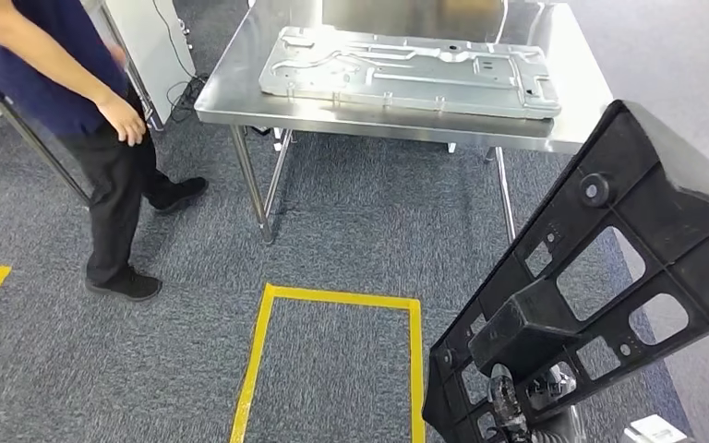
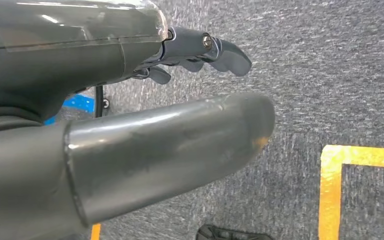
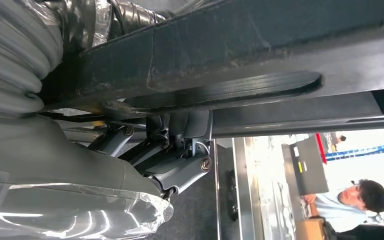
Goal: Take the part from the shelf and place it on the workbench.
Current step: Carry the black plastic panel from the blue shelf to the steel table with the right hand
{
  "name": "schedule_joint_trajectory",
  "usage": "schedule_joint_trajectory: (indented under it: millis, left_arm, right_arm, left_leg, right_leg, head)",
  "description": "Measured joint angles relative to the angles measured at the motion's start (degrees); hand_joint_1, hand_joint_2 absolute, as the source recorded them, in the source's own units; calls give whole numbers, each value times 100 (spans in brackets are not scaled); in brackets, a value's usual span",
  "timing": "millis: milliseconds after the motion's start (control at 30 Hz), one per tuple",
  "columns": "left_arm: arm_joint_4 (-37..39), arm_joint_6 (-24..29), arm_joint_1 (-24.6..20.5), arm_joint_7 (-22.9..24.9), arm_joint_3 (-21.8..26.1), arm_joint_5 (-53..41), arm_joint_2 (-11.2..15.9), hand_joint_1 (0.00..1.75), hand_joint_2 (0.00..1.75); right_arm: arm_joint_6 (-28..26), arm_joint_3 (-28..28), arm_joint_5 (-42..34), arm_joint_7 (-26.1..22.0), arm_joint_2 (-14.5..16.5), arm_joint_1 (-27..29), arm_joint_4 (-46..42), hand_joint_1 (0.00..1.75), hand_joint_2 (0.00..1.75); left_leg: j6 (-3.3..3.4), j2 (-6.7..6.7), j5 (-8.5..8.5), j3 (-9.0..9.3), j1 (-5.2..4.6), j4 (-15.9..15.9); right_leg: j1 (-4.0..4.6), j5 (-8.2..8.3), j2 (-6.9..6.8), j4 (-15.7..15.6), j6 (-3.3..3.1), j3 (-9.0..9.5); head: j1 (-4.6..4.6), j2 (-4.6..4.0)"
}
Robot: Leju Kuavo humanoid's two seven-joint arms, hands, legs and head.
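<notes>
Item: large black moulded plastic panel with cut-outs (image 1: 600, 305). Off shelf; right hand (image 1: 517, 406) fingers (image 3: 180, 150) clamped on its lower edge. Steel worktop (image 1: 240, 92) lay well ahead of fingers; placement outstanding. Left hand (image 2: 180, 100) fingers loosely apart, empty.

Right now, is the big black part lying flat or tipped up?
Tipped up. The black part slants in the air above the carpet, held low down by the right hand, not yet on the workbench.

Grey ribbed wrist cover (image 3: 10, 55), thick glossy grey thumb (image 2: 170, 150), dark screw-jointed fingers (image 2: 215, 50)
</notes>
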Motion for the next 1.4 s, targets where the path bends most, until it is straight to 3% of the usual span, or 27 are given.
schedule_joint_trajectory:
  millis: [133,200,267,300,333,367,400,467,533,633,700,767,800,833,867,933,1000,1100,1167,1200,1267,1300,1333,1367,1400]
  left_arm:
    - [0,-1,-26,1,-1,-1,10,0,0]
    - [0,-3,-31,1,-1,-1,19,0,0]
    - [0,-6,-24,4,-1,-1,27,0,0]
    - [0,-9,-17,9,1,0,32,0,0]
    - [0,-12,-12,15,2,0,40,0,0]
    - [0,-15,-9,22,2,0,45,0,0]
    - [0,-17,-8,28,3,0,50,0,0]
    - [0,-17,-18,39,3,0,61,0,0]
    - [0,-17,-28,50,3,1,72,0,0]
    - [2,-17,-29,62,4,0,78,0,0]
    - [2,-15,-35,66,5,0,81,0,0]
    - [2,-11,-39,76,5,-5,84,0,0]
    - [2,-7,-36,83,5,-10,85,0,0]
    - [2,-1,-33,89,5,-15,84,0,0]
    - [3,7,-33,92,5,-21,84,0,0]
    - [4,17,-39,95,5,-31,82,0,0]
    - [4,25,-58,93,5,-37,82,0,0]
    - [4,34,-60,90,5,-38,84,0,0]
    - [4,36,-58,89,5,-41,85,0,0]
    - [5,37,-63,87,5,-45,86,0,0]
    - [6,38,-67,87,5,-52,87,0,0]
    - [7,38,-64,87,5,-54,92,0,0]
    - [7,39,-54,88,5,-54,97,0,0]
    - [7,41,-43,89,6,-54,102,0,0]
    - [7,43,-36,89,7,-54,106,0,0]
  right_arm:
    - [1,15,2,-1,-11,4,3,175,175]
    - [1,28,2,-1,-11,-4,4,175,175]
    - [0,35,2,2,-11,-11,8,175,175]
    - [-1,37,2,3,-11,-11,11,175,175]
    - [-2,39,2,6,-11,-12,16,175,175]
    - [-3,40,3,11,-11,-12,22,175,175]
    - [-8,43,3,18,-12,-13,26,175,175]
    - [-20,52,4,32,-14,-23,30,175,175]
    - [-46,69,4,41,-17,-34,32,175,175]
    - [-86,90,5,46,-31,-42,31,175,175]
    - [-99,93,10,49,-43,-53,32,175,175]
    - [-118,98,28,74,-52,-59,36,175,175]
    - [-127,102,50,104,-60,-59,38,175,175]
    - [-143,110,84,143,-69,-58,39,175,175]
    - [-170,121,132,188,-78,-59,40,175,175]
    - [-238,144,236,255,-95,-61,42,175,175]
    - [-283,167,299,284,-106,-62,49,175,175]
    - [-297,192,323,304,-126,-61,55,175,175]
    - [-311,213,327,317,-134,-69,55,175,175]
    - [-319,227,327,327,-135,-73,56,175,175]
    - [-332,258,328,344,-136,-75,69,175,175]
    - [-335,270,328,352,-136,-75,79,175,175]
    - [-344,281,329,357,-136,-75,87,175,175]
    - [-359,287,330,362,-137,-76,92,175,175]
    - [-375,293,331,367,-137,-77,93,175,175]
  left_leg:
    - [-118,7,-119,-14,3,114]
    - [-133,-5,-415,-295,9,695]
    - [-136,-8,-695,-729,6,1467]
    - [-131,-9,-699,-873,4,1677]
    - [-117,-10,-579,-913,-1,1666]
    - [-93,-11,-350,-840,-8,1421]
    - [-56,-15,-92,-695,-20,1033]
    - [5,-25,190,-421,-55,373]
    - [35,-31,180,-343,-85,190]
    - [103,-32,203,-284,-48,92]
    - [153,-20,216,-228,-22,29]
    - [177,-10,202,-210,-21,20]
    - [175,-19,190,-199,-20,23]
    - [164,-37,173,-180,-16,25]
    - [146,-64,152,-152,-8,27]
    - [98,-133,101,-88,8,32]
    - [35,-197,66,-76,4,42]
    - [-73,-265,69,-95,11,7]
    - [-118,-201,-43,-147,19,158]
    - [-128,-153,-184,-258,20,404]
    - [-135,-102,-525,-653,16,1164]
    - [-135,-100,-620,-833,15,1485]
    - [-129,-98,-604,-930,11,1628]
    - [-114,-90,-474,-916,6,1546]
    - [-88,-72,-264,-796,-3,1259]
  right_leg:
    - [-2,-31,28,-72,-157,29]
    - [-1,-48,17,-100,-238,72]
    - [33,-78,17,-90,-290,88]
    - [52,-95,26,-85,-305,103]
    - [67,-113,38,-80,-313,126]
    - [80,-135,50,-77,-312,161]
    - [87,-162,60,-76,-305,196]
    - [116,-212,73,-58,-267,239]
    - [128,-228,82,-52,-215,237]
    - [117,-289,76,10,-129,237]
    - [88,-525,64,453,-54,33]
    - [46,-818,59,1194,15,-394]
    - [23,-862,57,1454,41,-567]
    - [0,-785,56,1507,62,-641]
    - [-22,-601,57,1339,75,-597]
    - [-57,-150,124,601,79,-274]
    - [-53,13,225,70,44,-33]
    - [-30,-19,201,-40,-54,4]
    - [-46,-12,127,-100,-143,46]
    - [-50,-14,79,-125,-185,68]
    - [-9,-40,-19,-124,-245,88]
    - [12,-55,-64,-117,-263,93]
    - [31,-71,-105,-108,-276,101]
    - [46,-88,-142,-98,-281,115]
    - [58,-108,-168,-90,-278,137]
  head:
    - [-6,0]
    - [-9,0]
    - [-11,0]
    - [-11,0]
    - [-11,0]
    - [-11,0]
    - [-11,0]
    - [-10,0]
    - [-8,0]
    - [-8,0]
    - [-6,0]
    - [-7,0]
    - [-7,0]
    - [-7,0]
    - [-7,0]
    - [-7,0]
    - [-7,0]
    - [-10,0]
    - [-11,0]
    - [-12,0]
    - [-13,0]
    - [-12,0]
    - [-13,0]
    - [-13,0]
    - [-13,0]
